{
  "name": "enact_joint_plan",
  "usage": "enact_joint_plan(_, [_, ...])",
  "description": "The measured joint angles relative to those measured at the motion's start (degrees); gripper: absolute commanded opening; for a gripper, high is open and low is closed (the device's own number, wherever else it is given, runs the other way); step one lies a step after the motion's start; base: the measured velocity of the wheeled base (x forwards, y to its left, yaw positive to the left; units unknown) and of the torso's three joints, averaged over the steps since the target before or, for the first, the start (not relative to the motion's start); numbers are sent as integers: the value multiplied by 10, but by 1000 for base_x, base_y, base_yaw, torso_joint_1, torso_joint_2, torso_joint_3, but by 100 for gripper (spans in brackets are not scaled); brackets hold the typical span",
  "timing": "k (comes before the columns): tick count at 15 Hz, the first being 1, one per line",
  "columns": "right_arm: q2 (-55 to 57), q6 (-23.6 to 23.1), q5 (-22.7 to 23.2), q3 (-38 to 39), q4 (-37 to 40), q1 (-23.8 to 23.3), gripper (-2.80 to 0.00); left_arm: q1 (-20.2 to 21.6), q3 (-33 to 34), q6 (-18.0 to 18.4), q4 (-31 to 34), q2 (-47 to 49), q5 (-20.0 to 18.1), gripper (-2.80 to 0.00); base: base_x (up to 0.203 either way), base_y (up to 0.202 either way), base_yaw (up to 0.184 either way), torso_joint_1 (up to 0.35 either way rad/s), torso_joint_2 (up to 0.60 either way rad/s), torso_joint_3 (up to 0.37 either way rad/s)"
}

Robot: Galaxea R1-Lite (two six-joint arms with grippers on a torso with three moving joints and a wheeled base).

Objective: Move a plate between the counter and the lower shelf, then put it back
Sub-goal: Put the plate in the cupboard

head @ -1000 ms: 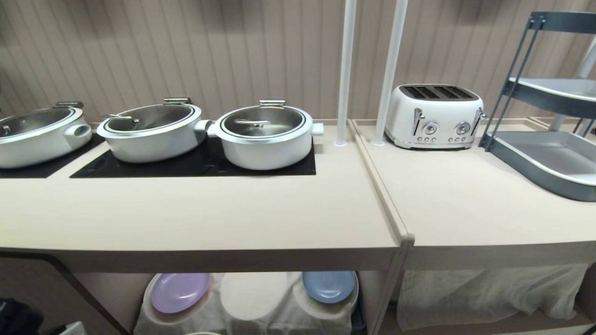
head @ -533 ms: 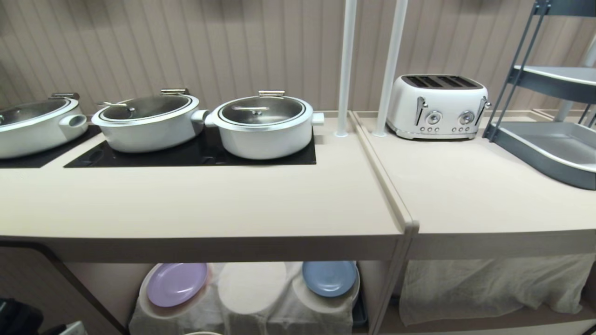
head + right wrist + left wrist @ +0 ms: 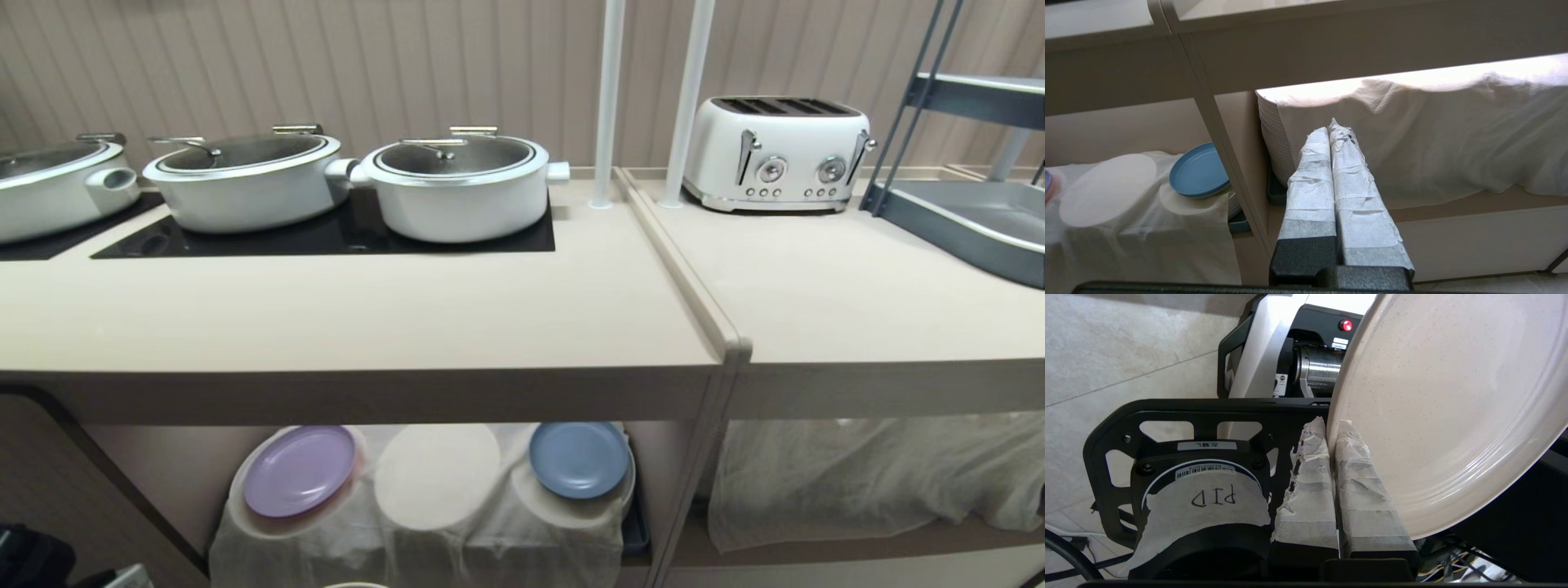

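The left gripper (image 3: 1331,428) pinches the rim of the cream plate (image 3: 1449,400) below the counter (image 3: 359,318), above the robot's base. The right gripper (image 3: 1333,128), fingers pressed together and empty, faces the lower shelf (image 3: 1143,118), where a lilac plate (image 3: 299,471) and blue plate (image 3: 578,459) rest on cloth-draped mounds.

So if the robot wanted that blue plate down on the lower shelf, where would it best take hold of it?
Probably by the rim nearest the robot. The blue plate lies flat on a cloth-covered mound, and its front edge stands slightly proud of the cloth, so a hand could come in level from the open front, under the counter, and pinch that thin rim. From above, the counter blocks the way.
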Motion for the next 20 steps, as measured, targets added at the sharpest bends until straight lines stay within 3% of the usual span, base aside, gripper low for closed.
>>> enact_joint_plan(20, [0,0,0,0,0,0,-280,1,2,-2,1,-8,0,-280,0,0,0,-193,488,290])
